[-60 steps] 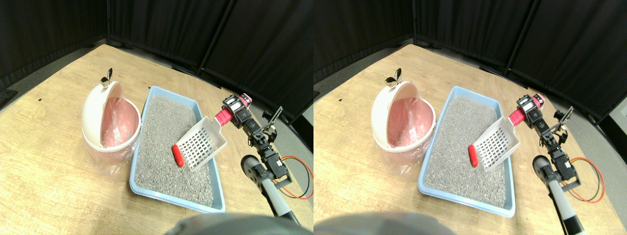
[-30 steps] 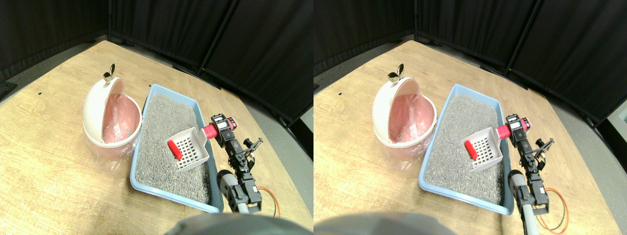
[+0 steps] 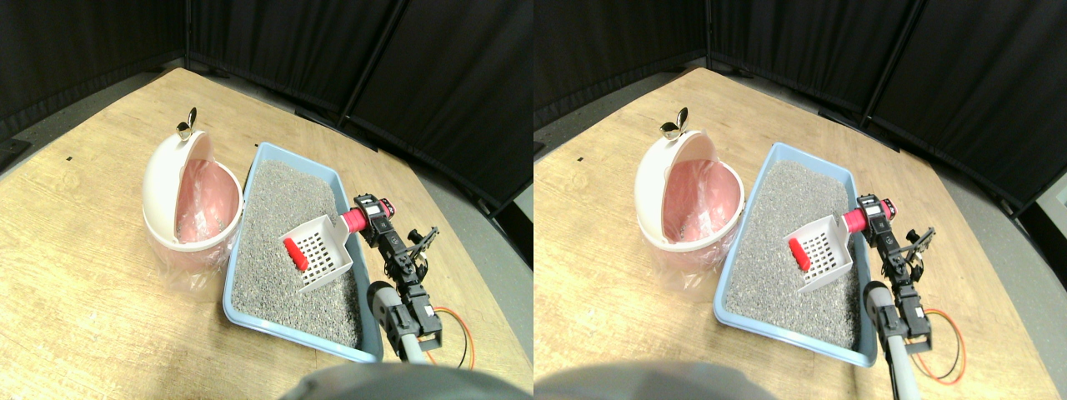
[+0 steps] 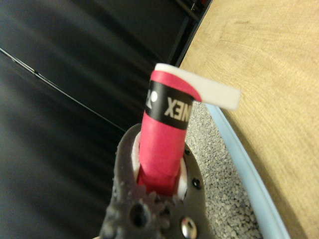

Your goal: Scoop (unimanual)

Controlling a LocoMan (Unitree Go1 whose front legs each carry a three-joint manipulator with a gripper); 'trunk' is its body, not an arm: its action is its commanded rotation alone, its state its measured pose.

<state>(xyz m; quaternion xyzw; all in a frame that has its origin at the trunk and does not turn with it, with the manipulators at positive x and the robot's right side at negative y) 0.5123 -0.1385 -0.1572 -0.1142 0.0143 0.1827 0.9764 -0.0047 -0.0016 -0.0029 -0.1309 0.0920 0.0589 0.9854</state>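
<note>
Stereo pair view, centre frame: the right manipulator rises from lower right, holding a white scoop with a red piece above the litter tray.

Wrist view: fingers pinch the red-wrapped handle.

Bin left of litter tray; scoop above litter.

A pale wood tabletop with visible grain and board seams fills most of the stereo view. Black curtains hang along its far edge, divided by dark upright poles. A strip of grey floor runs outside the wood on the right. Light is even, with soft shadows.
</note>
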